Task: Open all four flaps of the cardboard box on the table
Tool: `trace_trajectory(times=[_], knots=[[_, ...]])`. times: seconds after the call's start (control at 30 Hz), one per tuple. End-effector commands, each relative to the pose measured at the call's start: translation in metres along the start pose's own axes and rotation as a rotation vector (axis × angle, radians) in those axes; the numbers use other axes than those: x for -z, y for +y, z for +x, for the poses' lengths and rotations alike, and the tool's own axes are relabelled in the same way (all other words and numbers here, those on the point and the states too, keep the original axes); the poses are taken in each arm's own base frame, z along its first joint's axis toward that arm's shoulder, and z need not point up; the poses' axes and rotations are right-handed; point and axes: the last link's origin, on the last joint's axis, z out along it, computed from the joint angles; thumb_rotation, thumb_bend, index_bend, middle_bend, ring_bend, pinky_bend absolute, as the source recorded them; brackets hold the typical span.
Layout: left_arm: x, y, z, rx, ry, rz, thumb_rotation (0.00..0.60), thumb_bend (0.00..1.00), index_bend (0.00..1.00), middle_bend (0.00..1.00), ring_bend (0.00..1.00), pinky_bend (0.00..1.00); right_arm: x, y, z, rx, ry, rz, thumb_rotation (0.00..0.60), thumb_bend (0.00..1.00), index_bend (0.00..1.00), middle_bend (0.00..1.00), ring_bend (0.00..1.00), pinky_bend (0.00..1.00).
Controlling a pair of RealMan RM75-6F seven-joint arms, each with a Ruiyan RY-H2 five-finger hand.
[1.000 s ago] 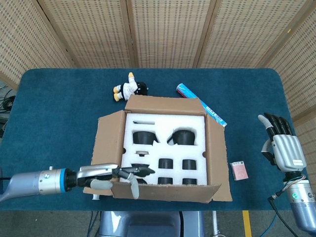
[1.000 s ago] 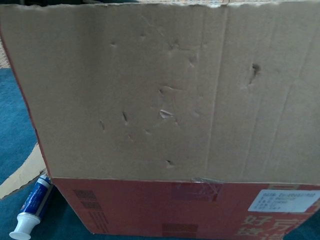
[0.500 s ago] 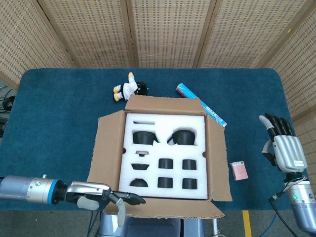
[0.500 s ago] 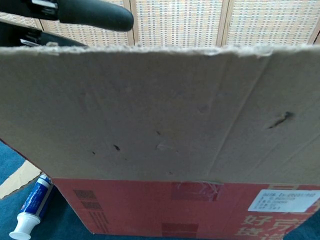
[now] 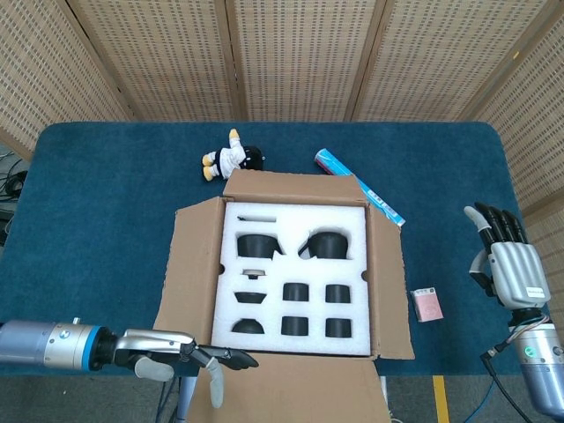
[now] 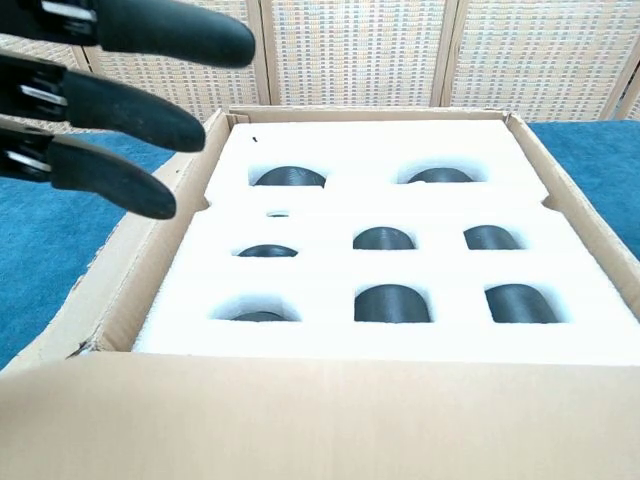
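Left robot hand [image 5: 189, 362]: at the near-left corner of the cardboard box [image 5: 286, 273], fingers stretched flat and apart, holding nothing. Fingertips [image 6: 150, 110] in the chest view hover over the left rim, not touching the near flap [image 5: 291, 397]. Likely flat because it was used to sweep the flap outward rather than grip it.

Right robot hand [image 5: 509, 269]: upright at the right end of the table [image 5: 97, 194], well apart from the box, fingers extended, released, idle.

Box sits mid-table, slightly toward the near edge. Left flap [image 5: 189, 260], right flap [image 5: 388, 286] and far flap [image 5: 291, 185] all folded outward. Near flap lies folded down past the table's near edge. White foam insert [image 5: 295, 278] with dark parts in its pockets fully exposed. Judgement: all four flaps look open; task at or near its end.

Around the box: plush toy [image 5: 231, 159] beyond the far flap, tube [image 5: 359, 187] at the far-right corner, small pink card [image 5: 426, 305] to the right.

Versus a second ago: the near flap stood upright and filled the chest view; half a second ago it was tilting outward; now it is down and the insert shows. The left hand has moved back toward the robot with it. Right hand barely shifted.
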Motion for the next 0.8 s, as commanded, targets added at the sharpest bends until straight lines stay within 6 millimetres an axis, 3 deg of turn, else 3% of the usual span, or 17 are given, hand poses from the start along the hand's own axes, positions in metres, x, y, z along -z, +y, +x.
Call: trace_trajectory(times=[0.03,0.47,0.8], knots=[[0.003,-0.001,0.008,-0.103,0.092,0.026,0.091,0.12,0.35,0.00,0.00,0.00,0.000,0.001,0.000,-0.001,0.001,-0.002,0.600,1.00,0.09,0.06,0.00,0.00],[0.024,-0.008,0.025,-0.526,0.440,0.194,0.089,0.11,0.35,0.00,0.00,0.00,-0.001,0.004,0.000,0.000,0.003,-0.007,0.600,1.00,0.09,0.06,0.00,0.00],[0.056,-0.030,0.036,-0.860,0.761,0.396,0.087,0.11,0.24,0.00,0.00,0.00,-0.002,0.010,-0.001,0.008,0.012,-0.028,0.600,0.98,0.09,0.06,0.00,0.00]])
